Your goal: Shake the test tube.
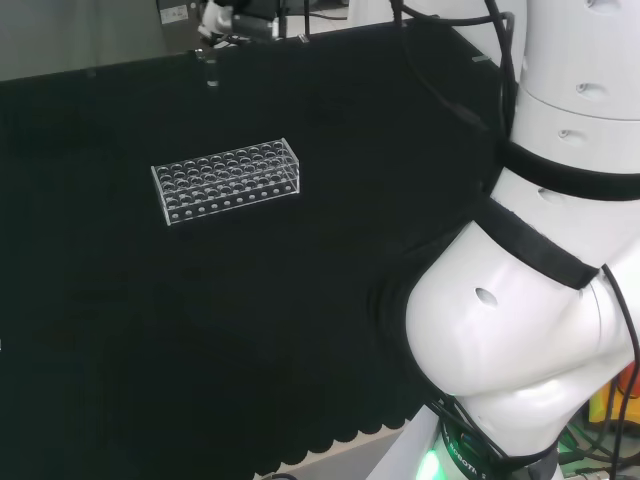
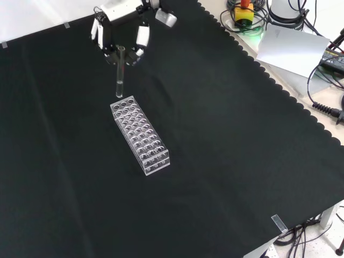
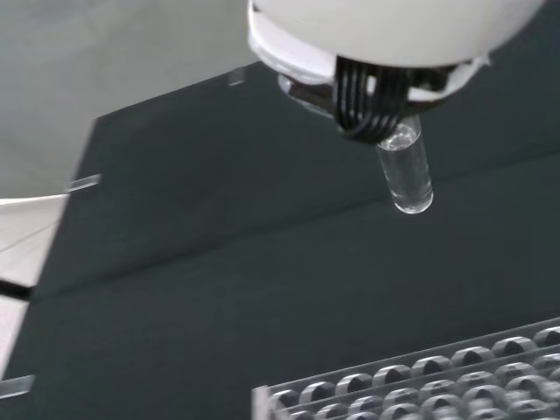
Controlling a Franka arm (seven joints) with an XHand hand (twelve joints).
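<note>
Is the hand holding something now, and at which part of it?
Yes: the hand holds a clear glass test tube by its upper end, upright above the cloth.

Test tube [image 2: 120, 75]: one piece, clear glass or plastic, slim, round-bottomed. I see nothing inside it, though I cannot be sure. Pose: upright, rounded end down, raised clear of the cloth. Its upper end sits pinched between the curled fingers of my hand [image 2: 121, 32]. Position, front view: near the top left, lower tip just above the far end of the clear rack [image 2: 141, 135], not touching it. Wrist view: rounded tip [image 3: 409, 179] free in the air.
</note>
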